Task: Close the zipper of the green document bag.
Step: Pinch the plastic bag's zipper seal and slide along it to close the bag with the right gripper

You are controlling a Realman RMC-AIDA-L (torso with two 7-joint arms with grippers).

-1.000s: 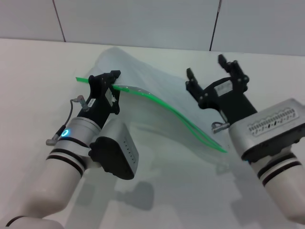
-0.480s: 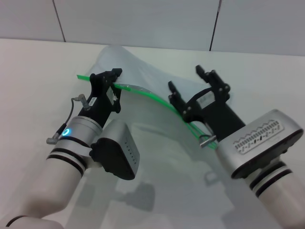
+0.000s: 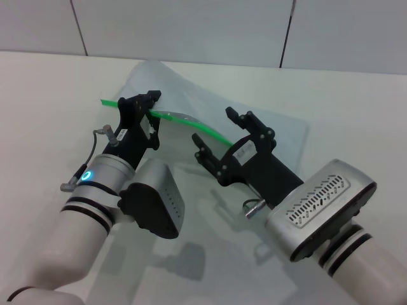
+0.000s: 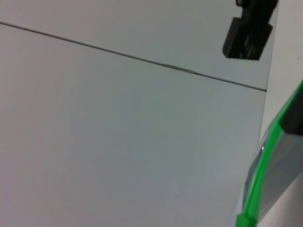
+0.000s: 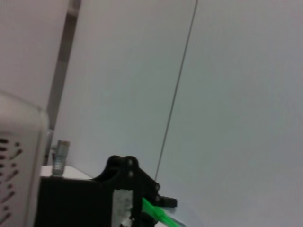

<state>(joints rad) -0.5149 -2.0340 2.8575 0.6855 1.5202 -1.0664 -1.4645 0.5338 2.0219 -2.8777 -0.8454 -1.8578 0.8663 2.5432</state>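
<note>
The green document bag (image 3: 191, 89) is a pale translucent pouch lying across the white table, its near long edge lifted. The zipper (image 3: 184, 120) is the bright green strip along that edge. My left gripper (image 3: 145, 103) is shut on the zipper near its left end and holds it up. My right gripper (image 3: 214, 129) is open, with one finger on each side of the green strip about midway along it. Past the right gripper, the right arm hides the strip. The left wrist view shows the zipper (image 4: 258, 179). In the right wrist view the left gripper (image 5: 127, 187) pinches the zipper (image 5: 158, 215).
A white table (image 3: 51, 95) carries the bag, and a grey panelled wall (image 3: 191, 25) stands behind it. The right arm's silver body (image 3: 318, 210) lies over the bag's near right corner.
My right gripper has moved left and nearer, from the bag's right end to the middle of the zipper, staying open. The left gripper has kept its hold in place.
</note>
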